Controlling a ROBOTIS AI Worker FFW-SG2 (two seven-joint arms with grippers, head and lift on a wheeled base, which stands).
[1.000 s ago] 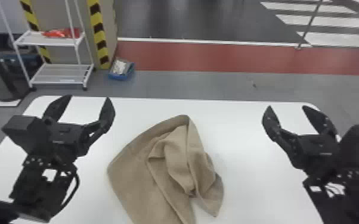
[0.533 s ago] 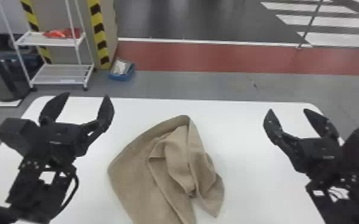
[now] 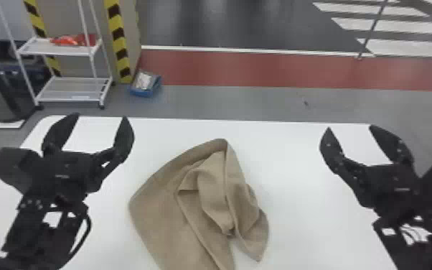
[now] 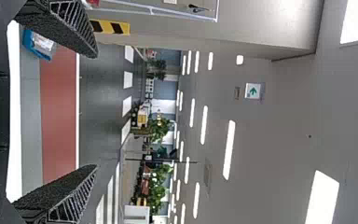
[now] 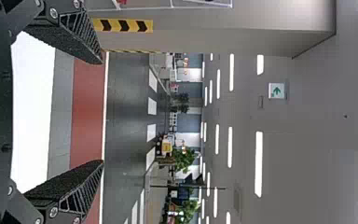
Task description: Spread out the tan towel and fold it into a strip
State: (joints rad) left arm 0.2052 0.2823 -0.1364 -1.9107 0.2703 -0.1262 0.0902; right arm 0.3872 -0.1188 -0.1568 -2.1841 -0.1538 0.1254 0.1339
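The tan towel (image 3: 161, 215) lies rumpled on the white table (image 3: 297, 161). At its 10 o'clock is the left gripper (image 3: 100, 116), at 2 o'clock the right gripper (image 3: 350, 127), both spread.

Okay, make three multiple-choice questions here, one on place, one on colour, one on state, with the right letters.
1. Where is the tan towel? A) On the floor B) On the table C) On the rack
2. What colour is the table? A) White B) Red C) Green
3. How is the left gripper? A) Shut on the towel B) Shut, empty C) Open, empty

1 B: it lies rumpled there. 2 A: its bare top is white. 3 C: its fingers stand apart, nothing between.
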